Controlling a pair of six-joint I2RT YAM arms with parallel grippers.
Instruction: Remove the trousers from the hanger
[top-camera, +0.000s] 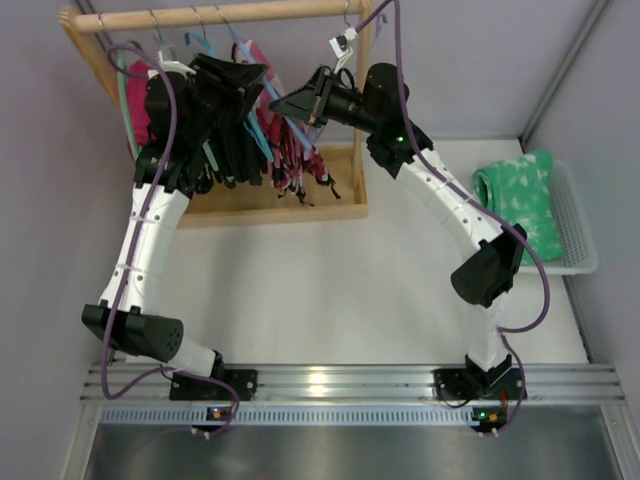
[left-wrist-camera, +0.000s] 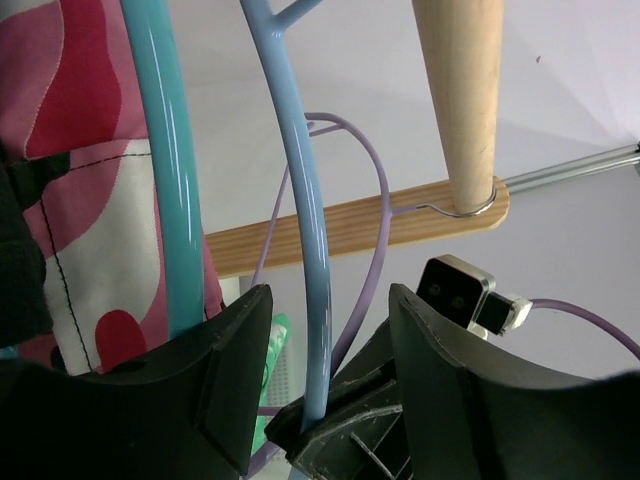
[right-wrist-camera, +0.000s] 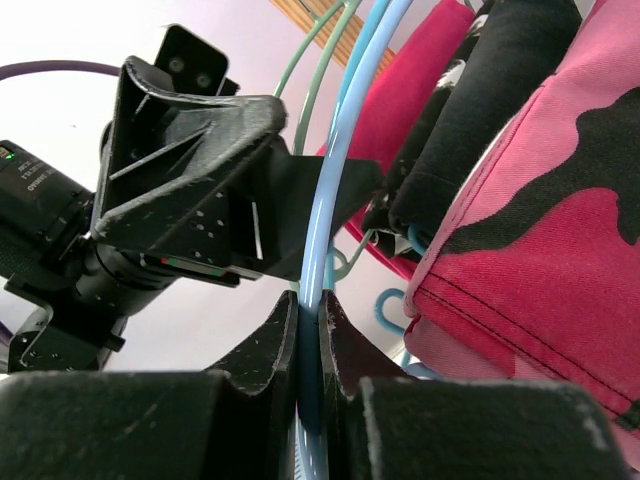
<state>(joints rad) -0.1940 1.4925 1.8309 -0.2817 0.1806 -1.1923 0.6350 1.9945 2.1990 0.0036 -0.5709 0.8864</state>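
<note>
Right tool (right-wrist-camera: 308, 312) is clamped tight on the light-blue hanger (right-wrist-camera: 322, 230), its fingers pinching the thin arm. Left tool (left-wrist-camera: 325, 300) has its jaws apart, straddling that same arm. Neither pad seems to touch it, though that's hard to call from here. The trousers (right-wrist-camera: 540, 220) hang bunched just beside the pinched arm, next to a black garment (right-wrist-camera: 500, 90), under the wooden rail (top-camera: 230, 14) at the desk's (top-camera: 330, 280) far side.
</note>
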